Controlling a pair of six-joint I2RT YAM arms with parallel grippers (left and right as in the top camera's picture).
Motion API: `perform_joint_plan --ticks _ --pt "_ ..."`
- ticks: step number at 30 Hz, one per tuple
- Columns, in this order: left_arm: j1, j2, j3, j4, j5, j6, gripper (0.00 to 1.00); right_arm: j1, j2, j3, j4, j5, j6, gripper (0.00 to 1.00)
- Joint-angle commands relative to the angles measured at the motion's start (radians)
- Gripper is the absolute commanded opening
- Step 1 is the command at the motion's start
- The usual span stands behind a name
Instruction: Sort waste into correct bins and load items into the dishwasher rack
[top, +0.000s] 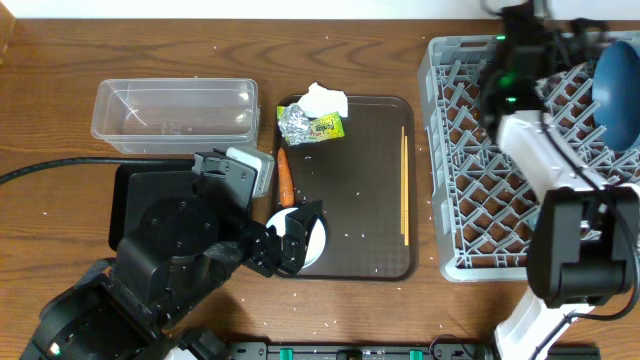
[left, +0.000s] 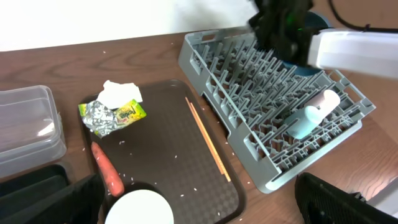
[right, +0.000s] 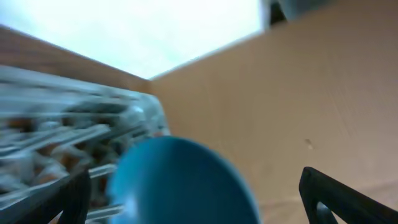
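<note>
My left gripper (top: 298, 240) is open over the white bowl (top: 312, 240) at the brown serving tray's front left; in the left wrist view (left: 199, 208) the bowl (left: 140, 208) lies between the fingers. A carrot (top: 284, 176), foil (top: 296, 124), yellow-green wrapper (top: 326, 127), tissue (top: 325, 100), chopsticks (top: 404, 185) and rice grains (top: 355, 237) lie on that tray. My right gripper (right: 193, 205) is open beside the dark-blue plate (top: 615, 85), which stands in the rack (top: 470, 190). The pink-and-white cup (left: 323, 101) and light-blue bowl (left: 303, 122) lie in the rack. No brown lump shows.
The clear tub (top: 175, 112) stands at the back left. The black tray (top: 125, 200) lies in front of it, mostly under my left arm. The brown serving tray (top: 360, 265) sits between the bins and the rack. A black cable (top: 50, 168) runs in from the left.
</note>
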Motion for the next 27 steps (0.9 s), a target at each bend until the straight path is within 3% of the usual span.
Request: perform_joint_plan --ticks 1,7,11,13,18,21,27 --pt "-0.002 -0.003 0.013 0.005 0.003 0.018 0.98 0.09 -0.03 0.02 -0.048 -0.003 0.055 0.99" --pt "-0.002 -0.003 0.013 -0.014 0.003 0.017 0.98 0.247 -0.06 0.02 -0.187 -0.021 0.134 0.99" --pt "-0.002 -0.003 0.013 -0.056 -0.066 0.016 0.98 0.363 -0.089 0.02 -0.45 -0.135 0.377 0.99" --pt "-0.002 -0.003 0.013 -0.086 -0.14 -0.007 0.98 0.407 -0.101 0.02 -0.603 -0.271 0.546 0.99" --pt "-0.002 -0.003 0.013 -0.15 -0.272 -0.114 0.98 0.477 -0.111 0.02 -0.879 -0.843 0.935 0.99" --pt "-0.002 0.005 0.013 -0.202 -0.293 -0.137 0.98 0.48 -0.111 0.02 -0.961 -1.085 1.058 0.92" --pt "-0.001 0.037 0.013 -0.272 -0.336 -0.203 0.98 0.462 -0.111 0.02 -1.036 -1.187 1.273 0.89"
